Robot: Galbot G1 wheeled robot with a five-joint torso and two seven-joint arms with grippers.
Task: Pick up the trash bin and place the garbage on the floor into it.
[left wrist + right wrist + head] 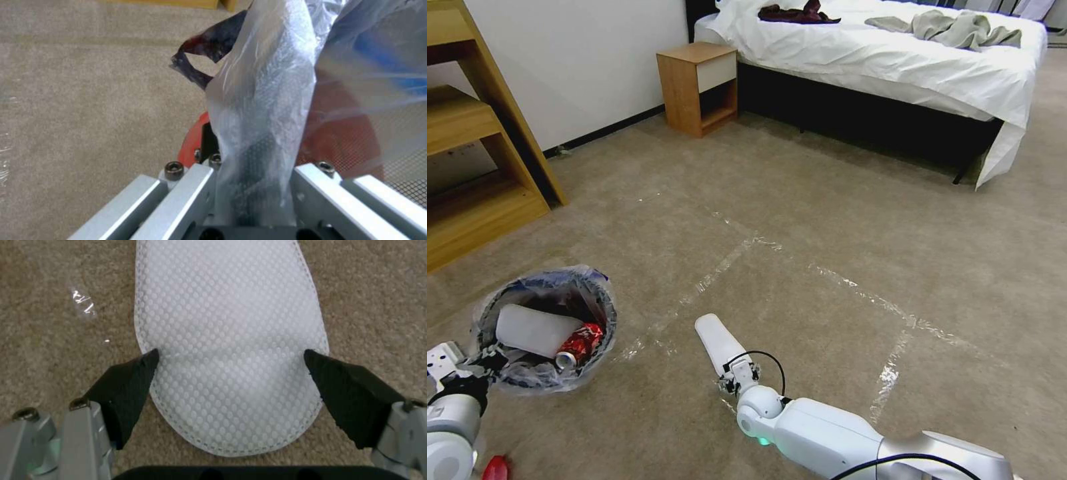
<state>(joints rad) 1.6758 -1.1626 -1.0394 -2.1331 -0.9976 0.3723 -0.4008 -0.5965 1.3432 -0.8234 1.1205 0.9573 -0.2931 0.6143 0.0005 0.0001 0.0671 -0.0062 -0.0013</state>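
trash bin [547, 330] gripped at rim by left tool [484, 363] | right tool [229, 386] wide open, straddling slipper [227, 340] on floor [827, 220]

Open carpet [840, 220] stretches between the robot and the bed [894, 60], crossed only by flat tape strips [720, 267] that block nothing. A white slipper [229, 340] lies flat between the spread black fingers [129, 390] of the right gripper [229, 373], with bare carpet on either side of it. To the left, the trash bin [544, 330] hangs from the left gripper [484, 363], its mouth partly taken up by a white slipper in the bin [537, 330] and a red can [580, 343], while a wooden shelf unit [474, 153] and a nightstand [697, 87] line the wall beyond.
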